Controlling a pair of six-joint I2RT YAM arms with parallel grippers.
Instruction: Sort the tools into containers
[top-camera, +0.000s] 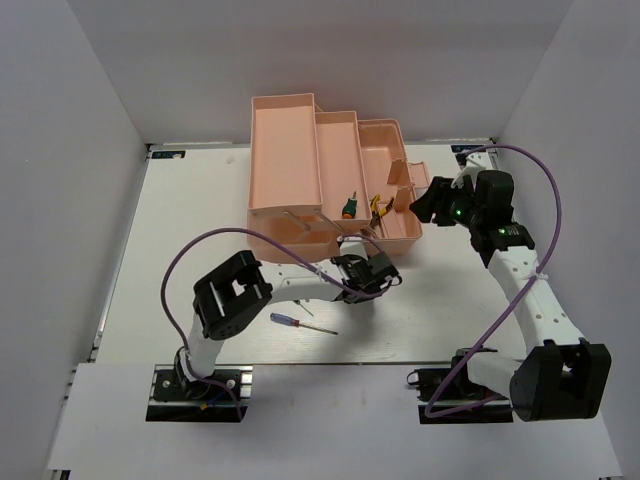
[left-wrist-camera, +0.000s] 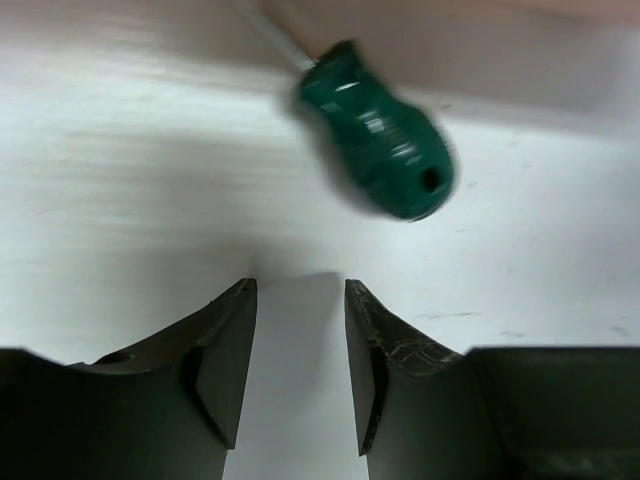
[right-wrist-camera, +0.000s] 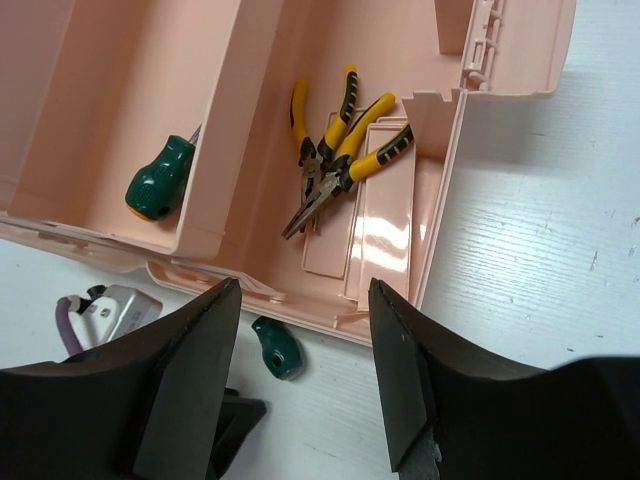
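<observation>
Left gripper (left-wrist-camera: 300, 290), parted and empty, faces a green-handled screwdriver (left-wrist-camera: 380, 135) on the table (left-wrist-camera: 120, 180); right gripper (right-wrist-camera: 305, 290) is partly open beside the toolbox (right-wrist-camera: 250, 100), angled toward the pliers.

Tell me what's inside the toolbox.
In the toolbox, one green screwdriver lies in the middle tray. Two pliers lie together in the next compartment. Anything beneath the trays is covered and cannot be seen.
</observation>
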